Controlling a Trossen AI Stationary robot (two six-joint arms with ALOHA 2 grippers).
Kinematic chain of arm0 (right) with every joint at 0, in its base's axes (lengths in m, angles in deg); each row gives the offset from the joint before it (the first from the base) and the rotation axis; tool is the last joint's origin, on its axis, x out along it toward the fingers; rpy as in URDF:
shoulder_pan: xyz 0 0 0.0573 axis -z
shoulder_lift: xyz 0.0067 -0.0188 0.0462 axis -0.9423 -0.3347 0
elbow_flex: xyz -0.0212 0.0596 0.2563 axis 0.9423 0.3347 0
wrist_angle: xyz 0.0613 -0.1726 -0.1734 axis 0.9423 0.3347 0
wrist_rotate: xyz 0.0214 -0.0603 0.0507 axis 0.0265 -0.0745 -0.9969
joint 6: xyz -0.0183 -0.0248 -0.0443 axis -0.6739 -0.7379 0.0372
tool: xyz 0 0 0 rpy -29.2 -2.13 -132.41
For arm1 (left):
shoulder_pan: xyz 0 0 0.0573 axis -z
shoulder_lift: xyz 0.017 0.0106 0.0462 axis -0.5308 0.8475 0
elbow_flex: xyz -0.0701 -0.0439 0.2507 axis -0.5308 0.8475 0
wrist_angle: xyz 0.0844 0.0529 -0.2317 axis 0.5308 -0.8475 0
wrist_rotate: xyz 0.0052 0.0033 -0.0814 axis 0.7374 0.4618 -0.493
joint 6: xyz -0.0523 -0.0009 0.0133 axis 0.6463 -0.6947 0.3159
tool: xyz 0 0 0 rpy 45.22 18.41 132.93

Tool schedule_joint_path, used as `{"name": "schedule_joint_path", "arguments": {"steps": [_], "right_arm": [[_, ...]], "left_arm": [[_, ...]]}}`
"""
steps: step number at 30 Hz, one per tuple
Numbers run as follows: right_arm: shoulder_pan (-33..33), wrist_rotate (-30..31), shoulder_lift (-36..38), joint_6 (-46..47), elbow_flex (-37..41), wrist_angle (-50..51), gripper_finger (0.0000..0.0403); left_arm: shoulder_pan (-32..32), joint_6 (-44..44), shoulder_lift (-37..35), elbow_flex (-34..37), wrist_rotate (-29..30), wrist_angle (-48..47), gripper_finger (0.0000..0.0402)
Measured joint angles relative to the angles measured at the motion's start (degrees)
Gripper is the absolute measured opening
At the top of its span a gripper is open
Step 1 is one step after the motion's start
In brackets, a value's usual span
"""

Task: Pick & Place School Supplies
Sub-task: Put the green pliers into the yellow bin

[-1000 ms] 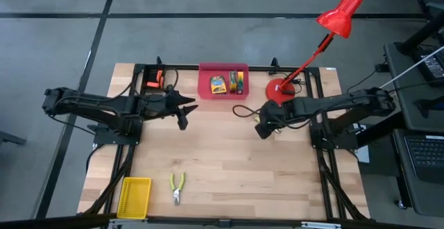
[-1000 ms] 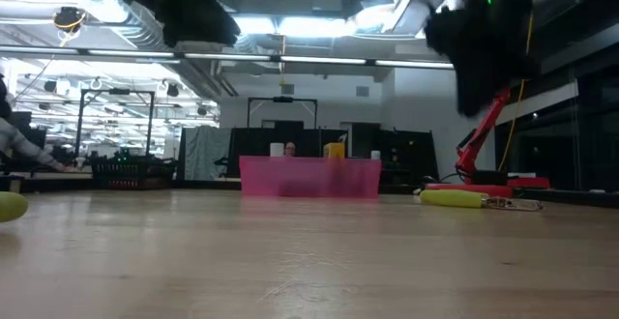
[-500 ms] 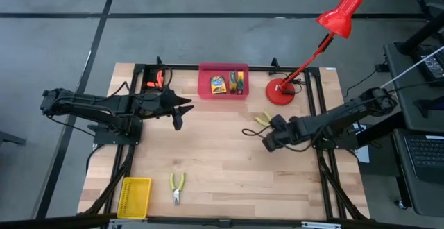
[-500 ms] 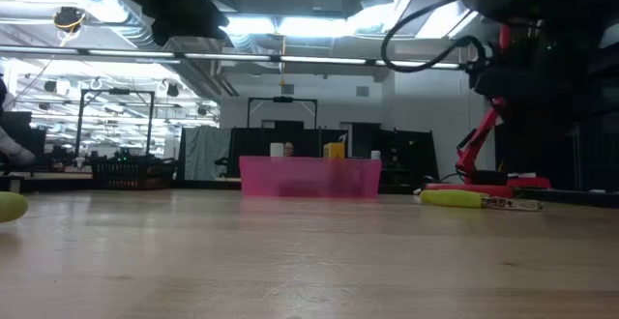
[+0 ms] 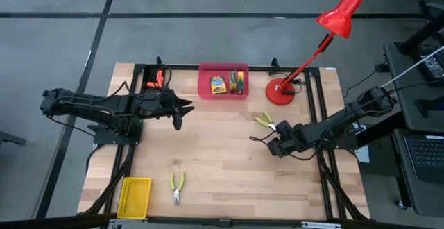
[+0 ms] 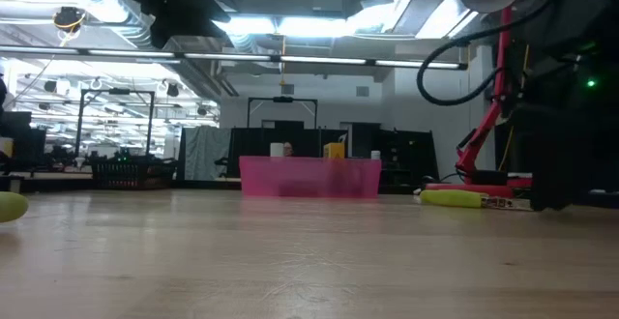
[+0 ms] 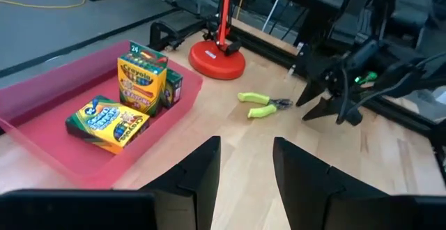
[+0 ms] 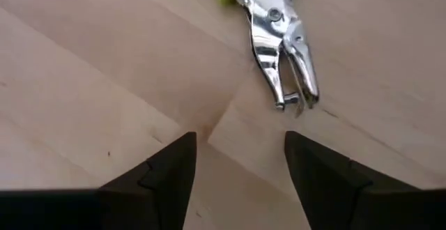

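Note:
Three yellow-and-green crayon boxes (image 7: 143,83) (image 7: 108,122) sit in the pink tray (image 5: 205,83) at the table's far edge; one stands on end and another lies flat. I cannot make out any orange sticks in the tray. My left gripper (image 5: 182,108) (image 7: 244,167) hovers open just left of the tray and holds nothing. My right gripper (image 5: 275,140) (image 8: 240,153) is open and low over the wood. It points at the metal tips of green-handled pliers (image 8: 282,56) (image 5: 263,120), which lie flat just beyond its fingers.
A red desk lamp's base (image 5: 280,91) stands right of the tray. A second pair of pliers (image 5: 176,187) and a yellow basket (image 5: 134,196) lie near the table's near-left corner. Something orange (image 5: 154,80) sits on the frame at the far left. Bare wood spans the middle.
My right gripper has moved from beside the lamp base toward the near edge and slightly right, and it has come down lower. The green-handled pliers, hidden beneath it a second ago, now lie uncovered on the table.

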Motion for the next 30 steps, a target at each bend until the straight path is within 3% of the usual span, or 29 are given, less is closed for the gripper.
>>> {"name": "schedule_joint_path", "arguments": {"steps": [11, 18, 24, 30], "right_arm": [[0.6, 3.9, 0.2, 4.0, 3.6, -5.1, 0.0178], [0.7, 4.9, 0.0, 5.0, 3.9, -7.3, 0.0098], [-0.1, 2.3, -0.2, 2.5, 4.0, -17.6, 0.0012], [-1.8, 2.8, -0.2, 0.2, 4.0, -27.7, 0.0005]], "left_arm": [[0.0, 0.1, 0.0, 0.0, -0.2, 1.8, 0.0125], [0.0, -0.3, 0.0, 0.0, -0.4, 1.8, 0.0124], [0.0, -0.4, 0.0, 0.0, -0.8, 1.7, 0.0123], [0.2, -0.4, 0.0, 0.0, -1.0, 1.7, 0.0119]]}}
